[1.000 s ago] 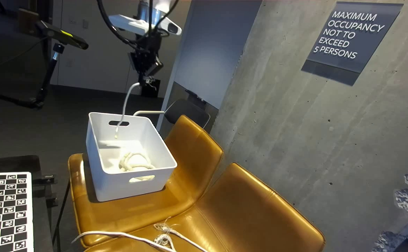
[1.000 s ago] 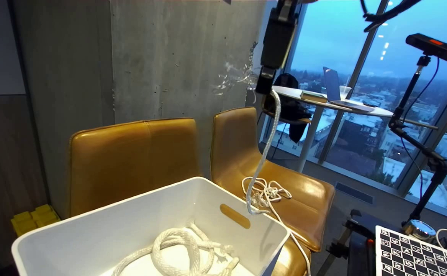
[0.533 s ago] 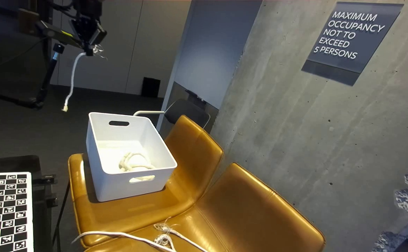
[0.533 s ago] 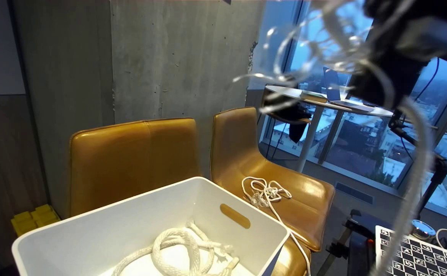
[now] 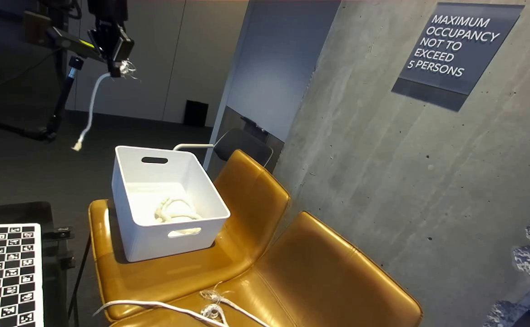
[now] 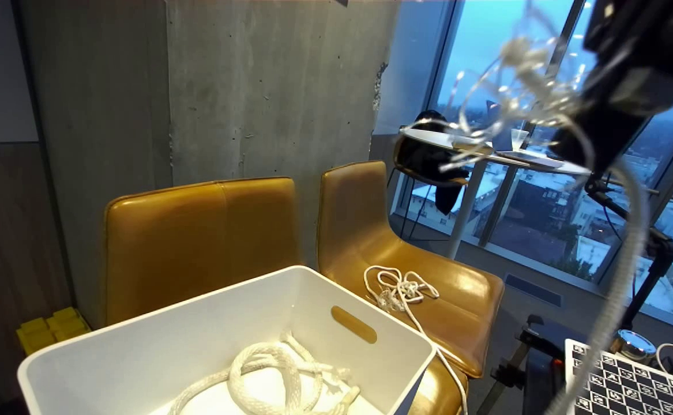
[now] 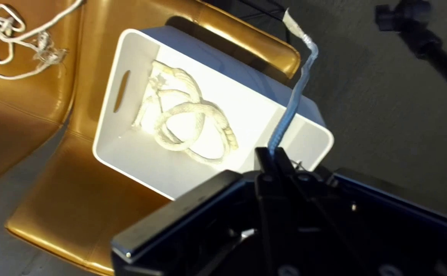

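Observation:
My gripper (image 7: pixel 273 154) is shut on a thin pale rope (image 7: pixel 294 101), pinched between its black fingertips. In an exterior view the gripper (image 5: pixel 116 71) hangs high, up and left of a white bin (image 5: pixel 174 243). From it the rope (image 5: pixel 91 106) dangles freely, its taped end below and a frayed tuft (image 5: pixel 127 69) on the far side of the fingers. Close to the camera in an exterior view, the held rope (image 6: pixel 630 248) and tuft are blurred. Inside the bin lies a thicker cream rope (image 7: pixel 192 109) in loose loops, also visible in both exterior views.
The bin stands on a tan leather chair (image 5: pixel 192 268). A second tan chair (image 6: pixel 457 276) beside it carries a tangled white cord (image 6: pixel 408 291). A camera on a stand (image 5: pixel 78 45) appears near the arm. A checkered board (image 5: pixel 6 272) lies on a dark table.
My gripper has swung away from above the bin with the rope still held, so the rope's end hangs outside the bin's side. Over the last half second it has shifted only slightly.

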